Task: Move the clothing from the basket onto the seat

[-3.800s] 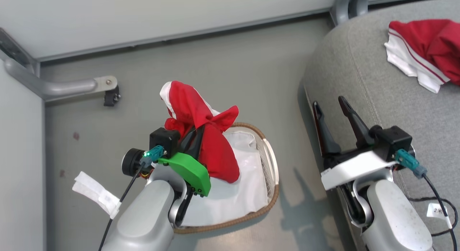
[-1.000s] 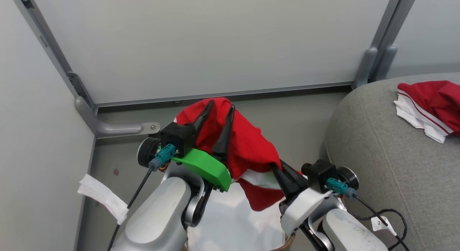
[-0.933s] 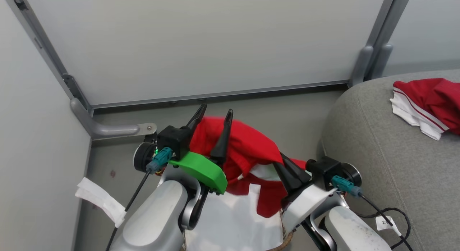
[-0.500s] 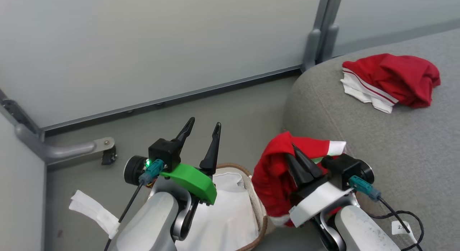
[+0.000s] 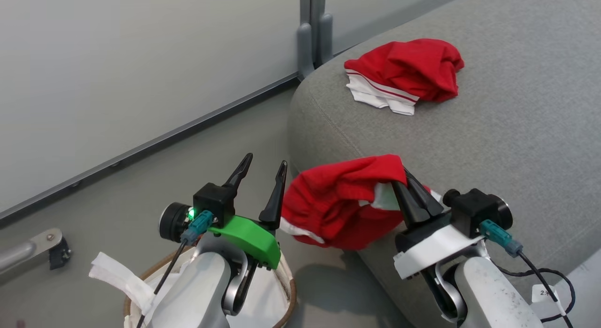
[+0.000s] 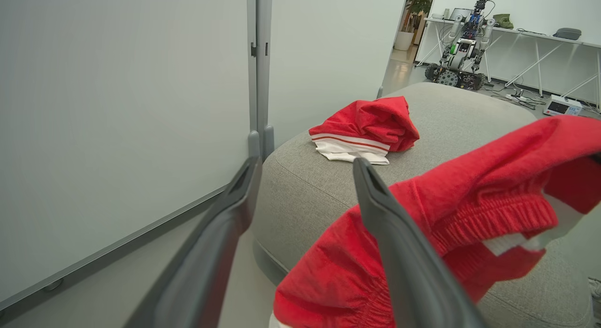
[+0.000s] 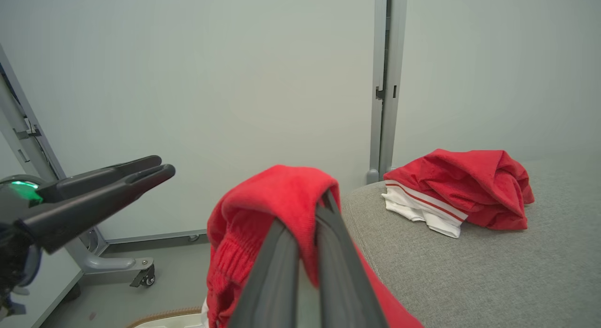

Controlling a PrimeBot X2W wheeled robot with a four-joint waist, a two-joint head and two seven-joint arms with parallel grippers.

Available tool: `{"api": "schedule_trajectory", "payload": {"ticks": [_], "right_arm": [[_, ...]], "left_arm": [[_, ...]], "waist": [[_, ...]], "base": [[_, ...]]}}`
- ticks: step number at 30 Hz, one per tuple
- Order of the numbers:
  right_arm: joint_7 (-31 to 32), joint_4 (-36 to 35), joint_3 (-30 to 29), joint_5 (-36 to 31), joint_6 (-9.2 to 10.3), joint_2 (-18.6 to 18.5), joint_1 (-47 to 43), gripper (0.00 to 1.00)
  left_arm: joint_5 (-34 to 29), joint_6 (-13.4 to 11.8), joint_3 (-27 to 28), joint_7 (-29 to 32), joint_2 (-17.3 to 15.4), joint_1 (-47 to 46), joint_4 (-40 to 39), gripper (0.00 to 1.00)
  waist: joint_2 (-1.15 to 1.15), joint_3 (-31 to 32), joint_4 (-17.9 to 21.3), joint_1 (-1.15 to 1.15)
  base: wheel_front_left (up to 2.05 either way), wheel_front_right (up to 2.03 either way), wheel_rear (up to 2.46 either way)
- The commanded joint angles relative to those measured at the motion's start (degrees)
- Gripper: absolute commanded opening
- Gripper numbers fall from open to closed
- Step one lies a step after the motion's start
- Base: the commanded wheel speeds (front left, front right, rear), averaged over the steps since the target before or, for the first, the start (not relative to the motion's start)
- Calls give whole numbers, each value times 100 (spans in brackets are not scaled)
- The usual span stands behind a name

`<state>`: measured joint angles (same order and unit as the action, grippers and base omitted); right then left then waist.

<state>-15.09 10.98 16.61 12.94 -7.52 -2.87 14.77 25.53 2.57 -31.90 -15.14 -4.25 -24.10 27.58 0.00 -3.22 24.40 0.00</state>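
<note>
Released by the left gripper (image 5: 265, 160) since a second ago, the red garment (image 5: 338, 201) now hangs from the right gripper (image 5: 404, 181) alone. The right jaws are pinched tight on a fold of it, and the cloth drapes over their tips in the right wrist view. The left jaws stand wide apart and empty, the nearer finger just beside the garment's edge; contact cannot be confirmed. The garment sags over the rounded near corner of the seat (image 5: 493, 130), its lower part hanging beyond the edge above the floor (image 5: 141, 187). Whether it rests on the cushion cannot be told. The basket (image 5: 290, 290) sits low under the left forearm, largely covered by it, with brown rim and white liner (image 5: 270, 302) showing. A second garment (image 5: 404, 69), red with white panels and striped trim, lies bunched farther back on the seat, well apart from the held one, with open grey upholstery between them. An upright grey post (image 5: 312, 32) stands behind the seat's far corner against the wall panels. A caster foot (image 5: 56, 253) sits on the floor at left. Another wheeled robot (image 6: 462, 22) stands far beyond the seat in the left wrist view.
</note>
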Motion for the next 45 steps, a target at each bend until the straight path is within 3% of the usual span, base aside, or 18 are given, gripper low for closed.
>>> {"api": "schedule_trajectory", "payload": {"ticks": [1,6,16,22,25,32,38,45], "right_arm": [[-10,-82,-77,-69,6,-12,63,0],[-10,-384,-383,-243,6,-165,308,0],[-10,-217,-638,-527,6,-1718,2335,0],[74,498,-930,-663,6,-2554,3728,0],[132,873,-1056,-732,6,-2801,4308,0],[354,1805,-1477,-1060,6,-2894,5045,0],[352,2828,-2477,-1235,6,-2476,4708,0],[68,3552,-3446,-1421,6,-1898,3968,0]], "left_arm": [[-66,50,14,1,-7,94,-12,100],[-273,153,-12,0,5,51,-32,100],[-535,325,-216,-1,-16,-200,-57,100],[-674,405,-521,22,-40,-565,-158,100],[-671,444,-649,47,-81,-753,-251,100],[-695,483,-894,131,-220,-1134,-448,100],[-654,492,-1039,180,-323,-1413,-596,100],[-591,496,-1086,147,-457,-1512,-630,100]], "waist": [[0,-178,478,0],[0,-382,556,0],[0,-1010,335,0],[0,-1549,-125,0],[0,-1837,-365,0],[0,-2459,-846,0],[0,-2964,-1201,0],[0,-3278,-1361,0]], "base": [[0,0,0],[0,0,0],[0,0,0],[0,0,0],[0,0,0],[0,0,0],[0,0,0],[0,0,0]]}}
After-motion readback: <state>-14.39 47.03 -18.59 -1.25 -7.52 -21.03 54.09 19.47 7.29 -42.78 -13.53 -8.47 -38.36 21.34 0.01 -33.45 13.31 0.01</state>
